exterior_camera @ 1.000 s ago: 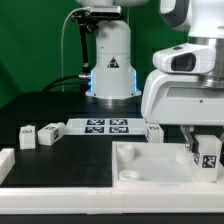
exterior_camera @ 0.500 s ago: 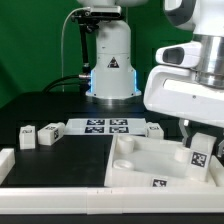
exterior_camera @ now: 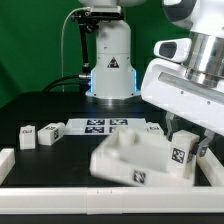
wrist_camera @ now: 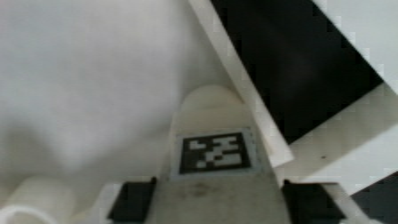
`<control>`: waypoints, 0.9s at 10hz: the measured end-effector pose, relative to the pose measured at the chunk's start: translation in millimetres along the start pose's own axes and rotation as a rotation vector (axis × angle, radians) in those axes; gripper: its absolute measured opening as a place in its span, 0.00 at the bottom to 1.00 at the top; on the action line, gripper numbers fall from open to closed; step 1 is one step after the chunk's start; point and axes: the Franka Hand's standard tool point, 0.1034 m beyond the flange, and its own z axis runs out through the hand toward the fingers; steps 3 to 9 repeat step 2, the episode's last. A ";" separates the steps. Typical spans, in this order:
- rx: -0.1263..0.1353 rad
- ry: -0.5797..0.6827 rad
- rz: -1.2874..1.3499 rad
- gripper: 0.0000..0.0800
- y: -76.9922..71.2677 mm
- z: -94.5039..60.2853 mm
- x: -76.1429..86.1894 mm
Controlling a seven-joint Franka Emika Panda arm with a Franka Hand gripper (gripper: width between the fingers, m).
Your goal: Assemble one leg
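Observation:
My gripper (exterior_camera: pixel 186 146) is shut on the leg (exterior_camera: pixel 183 158), a small white block with a square tag, at the exterior view's right. The leg sits at a corner of the large white square panel (exterior_camera: pixel 125 155), which is turned askew and blurred, its near side down on the table. In the wrist view the leg (wrist_camera: pixel 219 150) fills the middle between my two dark fingers (wrist_camera: pixel 134 203), with the white panel (wrist_camera: pixel 89 90) behind it. Three more legs lie on the table: two at the left (exterior_camera: pixel 27 136) (exterior_camera: pixel 48 133) and one (exterior_camera: pixel 154 128) behind the panel.
The marker board (exterior_camera: pixel 105 126) lies flat at the back centre, in front of the robot base (exterior_camera: pixel 110 60). A white rail (exterior_camera: pixel 50 178) runs along the front edge, with a white block (exterior_camera: pixel 5 160) at its left end.
The panel has swung, its body moving toward the exterior view's left. My gripper has turned and moved slightly left with the leg still held.

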 end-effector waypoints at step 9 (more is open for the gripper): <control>0.001 0.000 0.000 0.75 -0.2 0.0 -0.2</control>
